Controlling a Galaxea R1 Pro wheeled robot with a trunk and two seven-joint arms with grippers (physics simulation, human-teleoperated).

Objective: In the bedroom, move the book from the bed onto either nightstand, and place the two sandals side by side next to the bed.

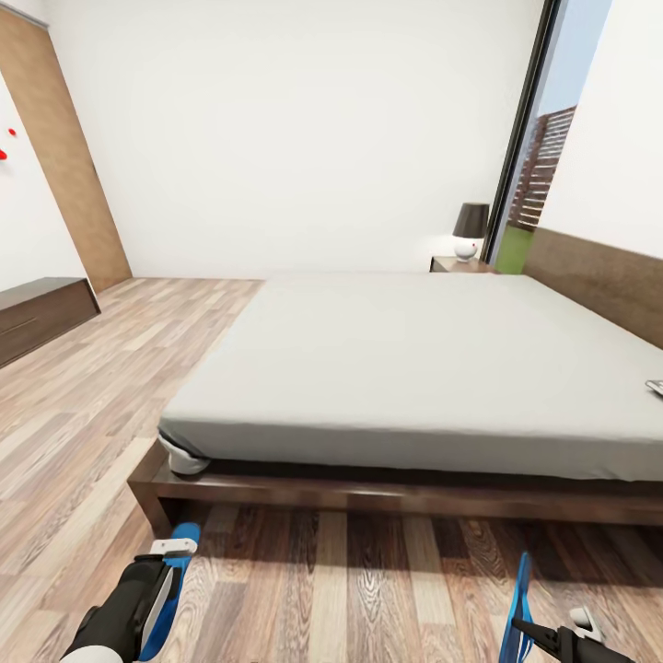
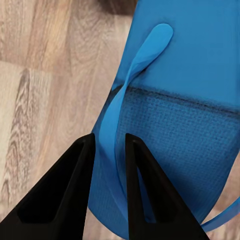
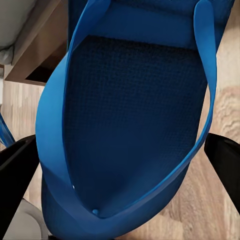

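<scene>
While I hold station at the low dark-framed bed (image 1: 414,368), 2 items: my left gripper (image 2: 109,150) pinches 1 flat bright-blue sandal's (image 2: 190,100) strap between narrow fingers; my right gripper's (image 3: 120,160) wide fingers flank sandal 2 (image 3: 135,125).

One bed (image 1: 414,368) stands in the room, with one grey mattress (image 1: 405,350) on one dark wooden frame (image 1: 387,493). One nightstand (image 1: 458,265) is visible beyond the bed, carrying one lamp (image 1: 470,230) with a dark shade. One low dark cabinet (image 1: 41,313) sits against the left wall. One tall window (image 1: 543,147) is in view. Two blue sandals are counted: one at the left gripper (image 1: 175,566), one at the right gripper (image 1: 522,608). Two robot arms appear, each ending in one gripper with two black fingers (image 2: 65,195). One small flat object (image 1: 656,387) lies at the mattress's right edge; its kind cannot be determined.
</scene>
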